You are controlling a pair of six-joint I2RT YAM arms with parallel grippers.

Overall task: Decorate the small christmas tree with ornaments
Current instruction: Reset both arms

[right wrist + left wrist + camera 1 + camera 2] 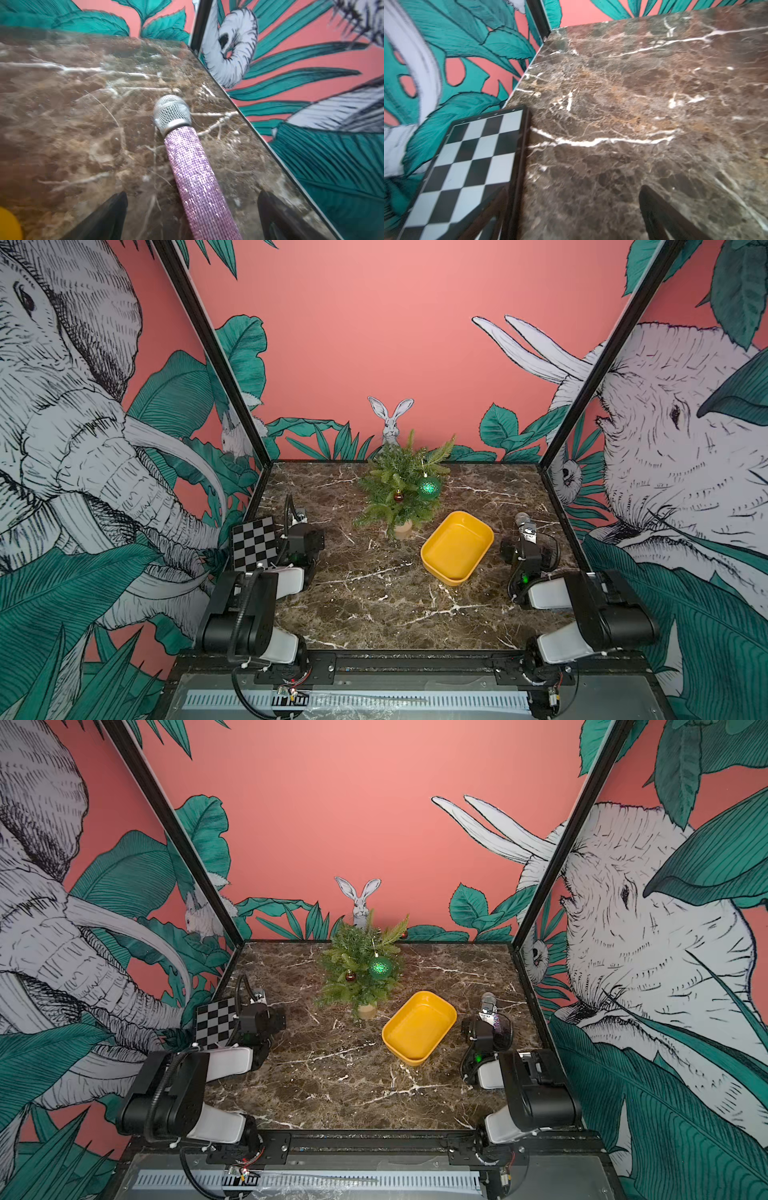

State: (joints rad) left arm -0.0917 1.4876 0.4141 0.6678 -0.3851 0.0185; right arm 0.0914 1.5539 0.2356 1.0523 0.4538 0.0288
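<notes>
**Tree and its surroundings.** We see the tree (399, 485) standing upright on its tan base (403, 529) at the back middle of the table (374, 593), close to the rear wall (374, 344). A green ball (429, 487) hangs on the tree's right side. A red ball (398, 496) hangs just left of it and a little lower, near the middle of the branches. In a top view we mark a second red ball (403, 935) at the tip of a rear right branch; it is too small for detail.

A yellow tray (446, 577) lies on the table in front of the tree and to its right, near the base but apart from it.

The right gripper (192, 193) rests low at the table's right edge with its fingers spread wide. The handle of a glittery microphone (195, 166) lies on the table between them, with a gap on each side, and its mesh head points toward the back wall.

The left gripper (574, 187) sits low at the left edge, also spread wide and holding nothing. A checkerboard (467, 166) leans just beside it. Both grippers are well apart from the tree.
</notes>
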